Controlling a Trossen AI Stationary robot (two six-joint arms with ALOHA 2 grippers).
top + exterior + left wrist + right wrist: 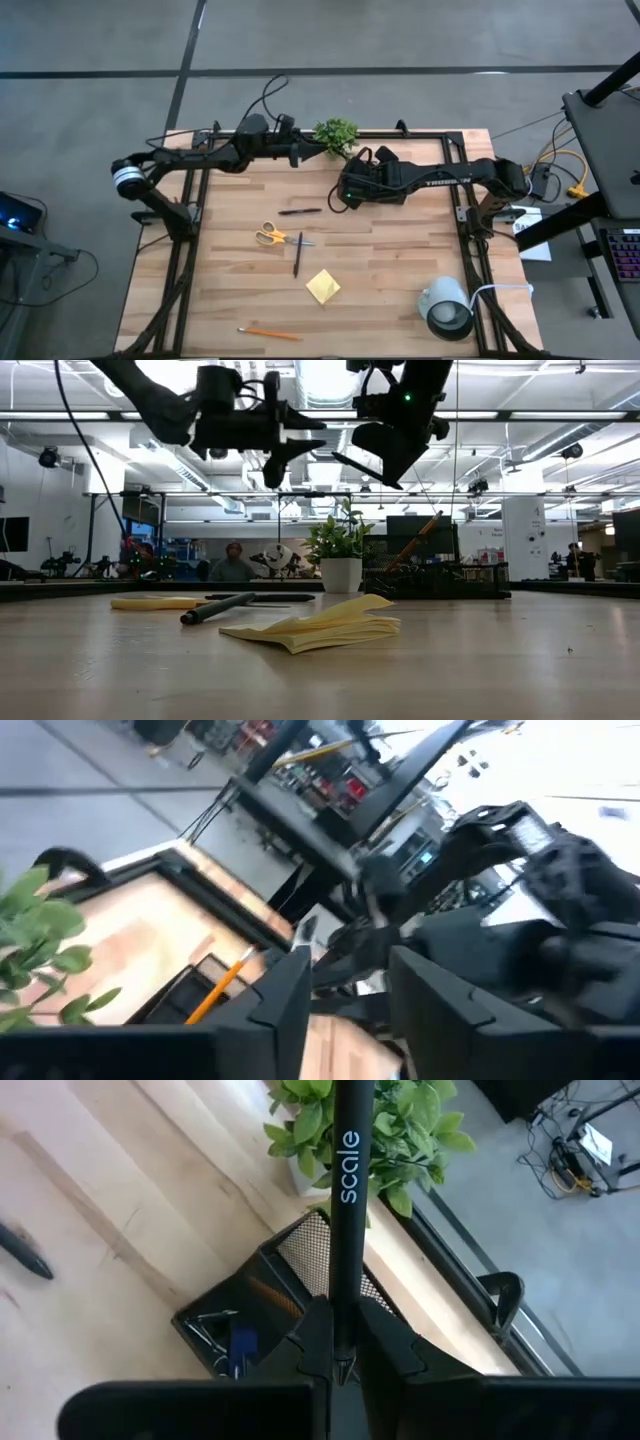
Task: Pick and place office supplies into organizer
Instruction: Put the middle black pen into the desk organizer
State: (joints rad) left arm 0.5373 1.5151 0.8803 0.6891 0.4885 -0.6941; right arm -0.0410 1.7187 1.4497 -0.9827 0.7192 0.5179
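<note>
The right hand [335,1350] is clamped on a black pen [347,1200], held above the organizer [260,1315] at upper centre of the high view, beside the plant [336,133]. The pen looks light, stiff and smooth, so I judge a mid-barrel pinch safest against swivelling. The left hand [345,995], fingers apart and holding nothing, hangs near the plant; scissors [272,236], another pen [297,255], a sticky pad [322,287] and a pencil [270,333] lie on the table [390,290].
</note>
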